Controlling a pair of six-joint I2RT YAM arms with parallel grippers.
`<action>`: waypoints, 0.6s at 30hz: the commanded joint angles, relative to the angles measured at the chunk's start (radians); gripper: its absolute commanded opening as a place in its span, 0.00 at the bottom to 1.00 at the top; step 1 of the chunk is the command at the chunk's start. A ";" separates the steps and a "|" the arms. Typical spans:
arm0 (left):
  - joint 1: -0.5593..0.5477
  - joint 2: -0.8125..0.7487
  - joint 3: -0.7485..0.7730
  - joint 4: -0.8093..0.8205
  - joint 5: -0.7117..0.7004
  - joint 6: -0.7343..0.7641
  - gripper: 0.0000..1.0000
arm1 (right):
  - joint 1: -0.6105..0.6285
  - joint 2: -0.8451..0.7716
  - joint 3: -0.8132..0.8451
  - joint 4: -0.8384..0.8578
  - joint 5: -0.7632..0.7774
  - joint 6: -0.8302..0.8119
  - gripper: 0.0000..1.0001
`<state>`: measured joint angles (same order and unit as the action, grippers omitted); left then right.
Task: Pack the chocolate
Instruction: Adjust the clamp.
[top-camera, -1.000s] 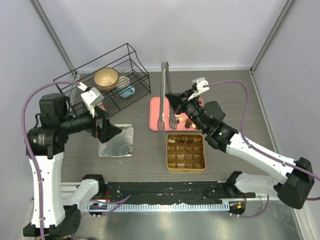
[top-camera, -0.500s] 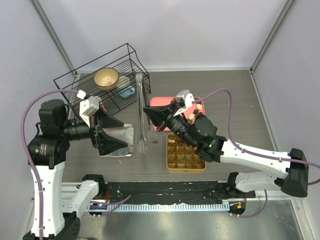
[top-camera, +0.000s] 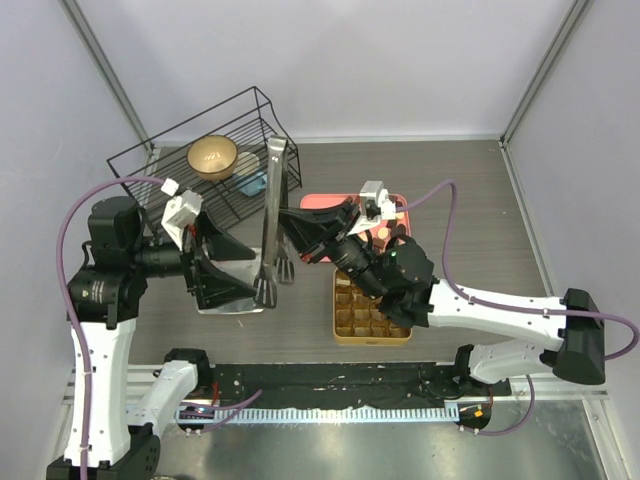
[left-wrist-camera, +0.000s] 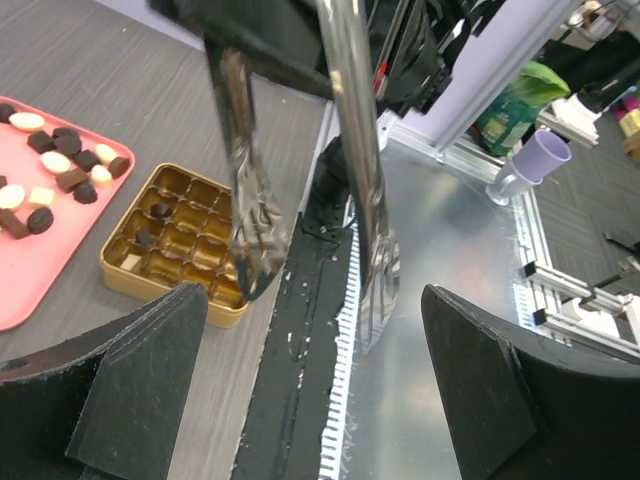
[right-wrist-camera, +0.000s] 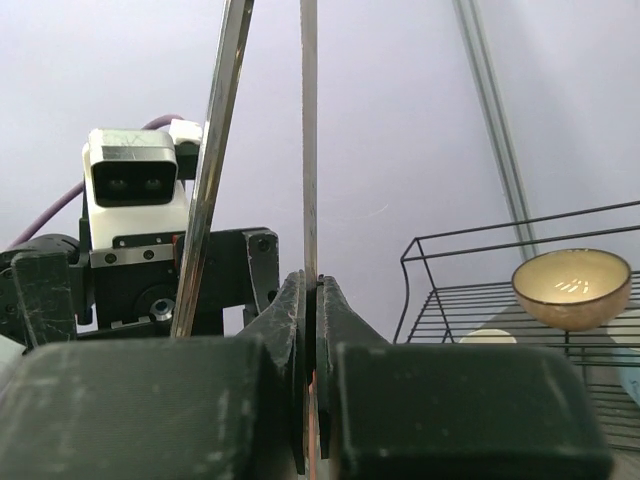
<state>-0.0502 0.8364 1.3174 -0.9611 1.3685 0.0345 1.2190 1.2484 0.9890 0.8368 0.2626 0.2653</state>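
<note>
Just beyond the gold tin (top-camera: 372, 338), most of the chocolate (left-wrist-camera: 60, 170) lies loose on a pink tray (left-wrist-camera: 25, 285): dark, lighter brown and cream-topped pieces. A few pieces sit in the tin's compartments. Left of the tin, metal tongs (top-camera: 268, 215) hang above the table, tips down. Beyond the tin's far left corner, the right gripper (right-wrist-camera: 311, 300) is clamped on one arm of the tongs. Further left of the tin, the left gripper (left-wrist-camera: 312, 300) is spread wide, facing the tong tips.

Overhead, two close wrists; tongs (top-camera: 270, 215) perhaps common
</note>
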 joint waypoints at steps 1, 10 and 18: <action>-0.002 -0.017 0.000 0.050 0.078 -0.067 0.93 | 0.027 0.042 0.065 0.113 0.004 -0.011 0.01; -0.002 -0.011 -0.027 0.067 0.176 -0.134 0.80 | 0.034 0.095 0.112 0.174 0.013 -0.017 0.01; -0.004 -0.023 -0.049 0.137 0.213 -0.196 0.48 | 0.039 0.125 0.132 0.188 -0.002 -0.003 0.01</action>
<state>-0.0505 0.8200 1.2610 -0.9150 1.4670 -0.1017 1.2484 1.3670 1.0756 0.9459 0.2611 0.2626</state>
